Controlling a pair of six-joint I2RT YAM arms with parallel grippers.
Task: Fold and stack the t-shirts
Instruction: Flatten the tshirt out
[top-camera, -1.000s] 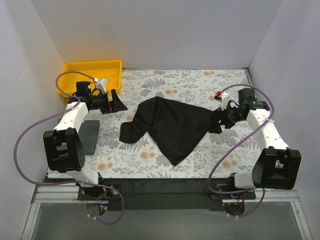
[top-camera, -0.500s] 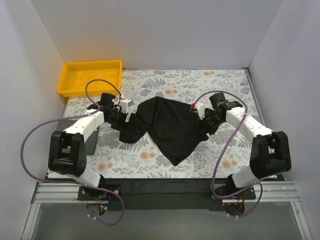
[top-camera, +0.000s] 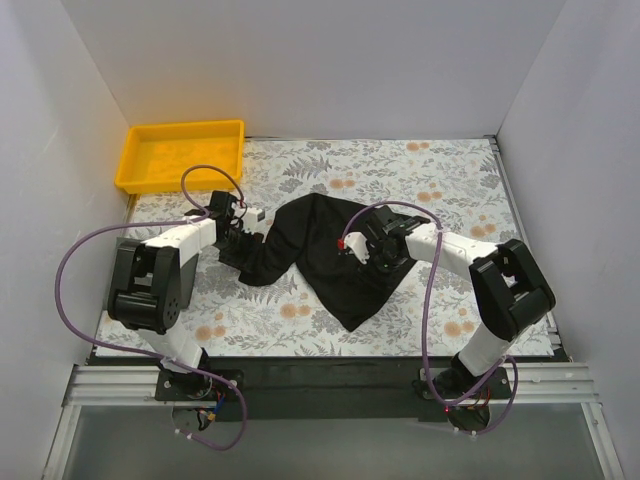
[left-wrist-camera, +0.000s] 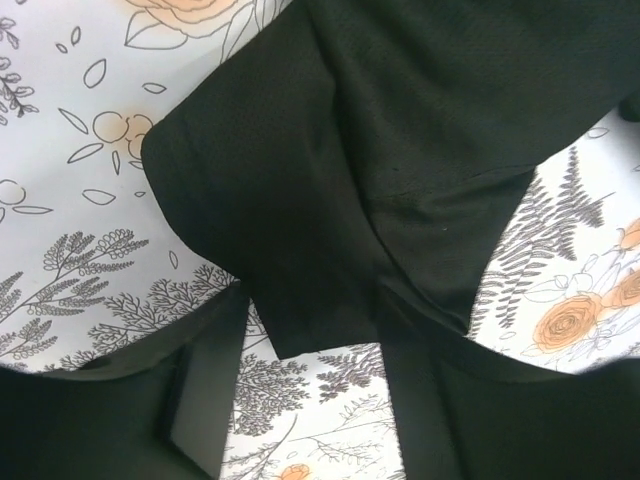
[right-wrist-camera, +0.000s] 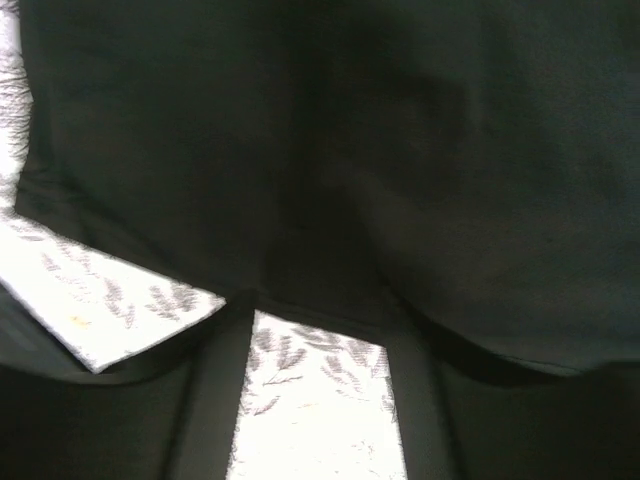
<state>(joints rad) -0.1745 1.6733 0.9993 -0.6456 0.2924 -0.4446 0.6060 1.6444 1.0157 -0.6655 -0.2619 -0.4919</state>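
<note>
One black t-shirt (top-camera: 335, 262) lies crumpled on the flowered table, with a sleeve trailing to the left (top-camera: 262, 262). My left gripper (top-camera: 244, 236) is down at that sleeve. In the left wrist view the sleeve's hem corner (left-wrist-camera: 300, 320) reaches in between the fingertips of the left gripper (left-wrist-camera: 315, 345), and its jaws stand apart with the tablecloth showing between them. My right gripper (top-camera: 364, 250) is low over the shirt's right half. In the right wrist view the shirt (right-wrist-camera: 380, 170) fills the frame past the tips of the right gripper (right-wrist-camera: 315, 325), whose jaws are also apart over bare cloth-covered table.
A yellow tray (top-camera: 132, 170) sits at the back left corner. White walls close the table on three sides. Purple cables (top-camera: 70, 270) loop out from both arms.
Both arms came down to the shirt, the left to the sleeve, the right onto the body. Both pairs of jaws have narrowed.
</note>
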